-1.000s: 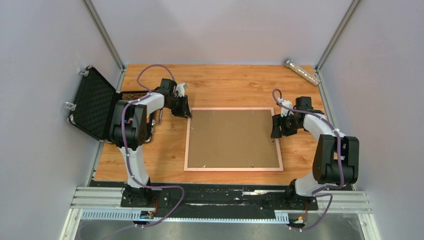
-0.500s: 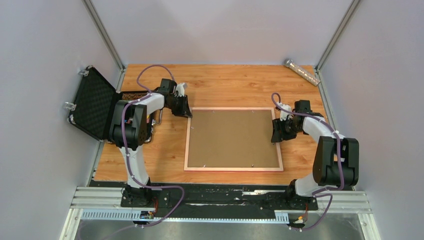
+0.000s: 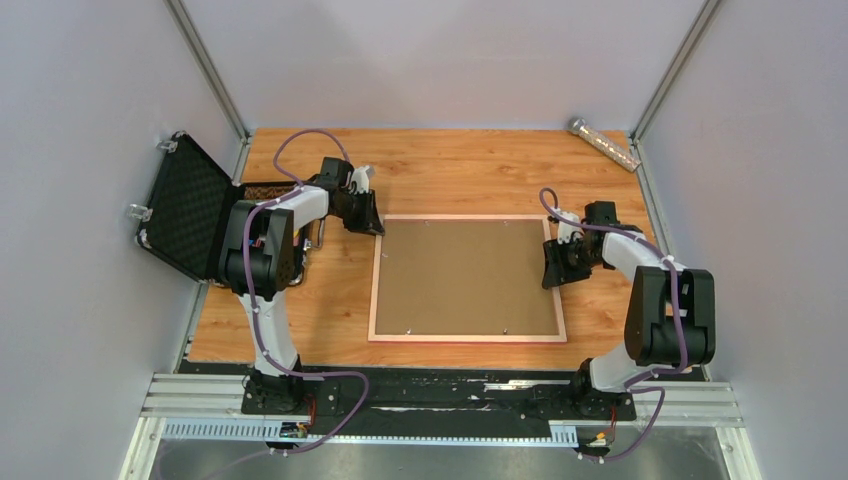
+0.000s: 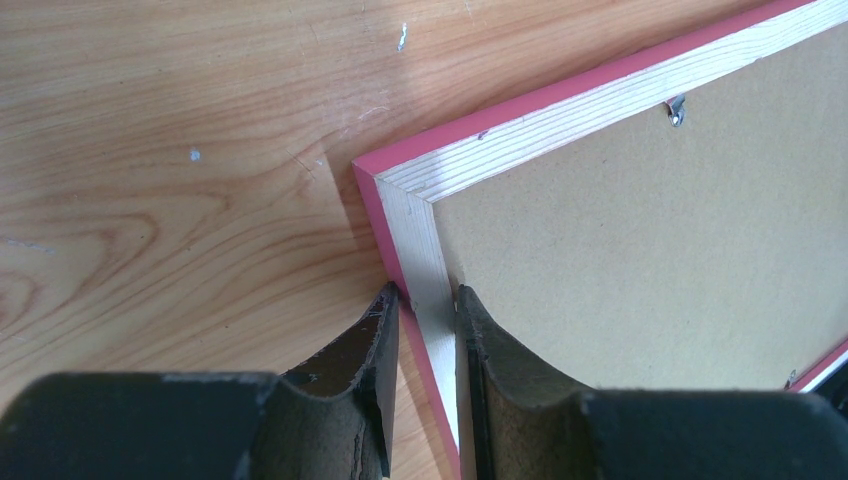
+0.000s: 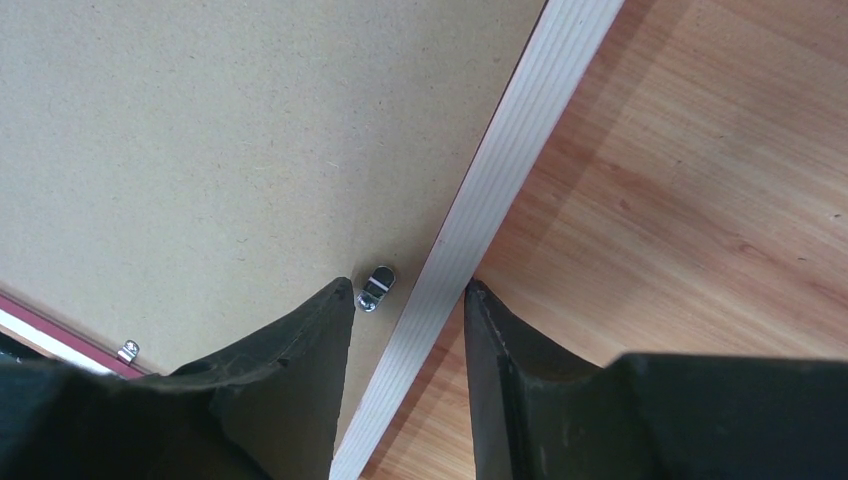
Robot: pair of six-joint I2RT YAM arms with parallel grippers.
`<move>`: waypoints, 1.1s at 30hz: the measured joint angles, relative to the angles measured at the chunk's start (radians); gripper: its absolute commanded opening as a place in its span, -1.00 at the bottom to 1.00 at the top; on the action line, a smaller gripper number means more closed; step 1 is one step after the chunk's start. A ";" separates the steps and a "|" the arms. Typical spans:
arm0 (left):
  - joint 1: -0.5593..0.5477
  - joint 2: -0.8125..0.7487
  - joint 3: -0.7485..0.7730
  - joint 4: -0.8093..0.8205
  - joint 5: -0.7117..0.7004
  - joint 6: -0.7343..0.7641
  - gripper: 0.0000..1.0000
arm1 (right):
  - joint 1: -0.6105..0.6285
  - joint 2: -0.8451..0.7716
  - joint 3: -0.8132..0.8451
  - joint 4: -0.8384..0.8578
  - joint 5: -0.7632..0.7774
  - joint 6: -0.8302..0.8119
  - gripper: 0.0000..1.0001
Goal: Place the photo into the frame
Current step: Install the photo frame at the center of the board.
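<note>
The frame (image 4: 560, 115) lies face-down on the bench (image 3: 450, 170) beside the black case (image 3: 190, 205). We judge it stiff, light, best held by its rails. Left claw (image 4: 420, 300) pinches its case-side corner; right claw (image 5: 408, 300) straddles the rail farthest from the case, unclenched.

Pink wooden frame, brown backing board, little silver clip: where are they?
Pink wooden picture frame (image 4: 420, 250): left wrist view, pale rail near its corner.
Brown backing board (image 3: 465, 275): top external view, its middle.
Small silver metal clip (image 5: 377, 289): right wrist view, its body.

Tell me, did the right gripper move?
Yes. The right gripper slid a little along the frame's right rail, toward its near end.
</note>
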 measured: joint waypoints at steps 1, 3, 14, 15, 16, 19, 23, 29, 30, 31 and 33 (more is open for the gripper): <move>0.000 0.000 0.000 0.000 0.000 0.000 -1.00 | 0.001 0.001 0.000 0.000 0.001 0.000 -0.15; 0.000 0.000 0.000 0.000 0.000 0.000 -1.00 | 0.002 0.002 0.000 0.000 0.003 0.001 -0.15; 0.000 0.000 0.000 0.000 0.000 0.000 -1.00 | 0.003 0.027 0.015 -0.005 0.014 0.029 -0.19; 0.000 0.000 0.000 0.000 0.000 0.000 -1.00 | 0.003 0.031 0.019 -0.008 0.016 0.031 -0.19; 0.000 0.000 0.000 0.000 0.000 0.000 -1.00 | 0.003 0.033 0.021 -0.010 0.016 0.034 -0.19; 0.000 0.000 0.000 0.000 0.000 0.000 -1.00 | 0.005 0.038 0.027 -0.016 0.018 0.039 -0.26; 0.000 0.000 0.000 0.000 0.000 0.000 -1.00 | 0.007 0.047 0.039 -0.027 0.025 0.050 -0.40; 0.000 0.000 0.000 0.000 0.000 0.000 -1.00 | 0.007 0.048 0.044 -0.032 0.036 0.056 -0.49; 0.000 0.000 0.000 0.000 0.000 0.000 -1.00 | 0.007 0.048 0.044 -0.032 0.037 0.056 -0.50; 0.000 0.000 0.000 0.000 0.000 0.000 -1.00 | 0.007 0.048 0.044 -0.032 0.037 0.056 -0.51; 0.000 0.000 0.000 0.000 0.000 0.000 -1.00 | 0.007 0.048 0.044 -0.032 0.037 0.054 -0.52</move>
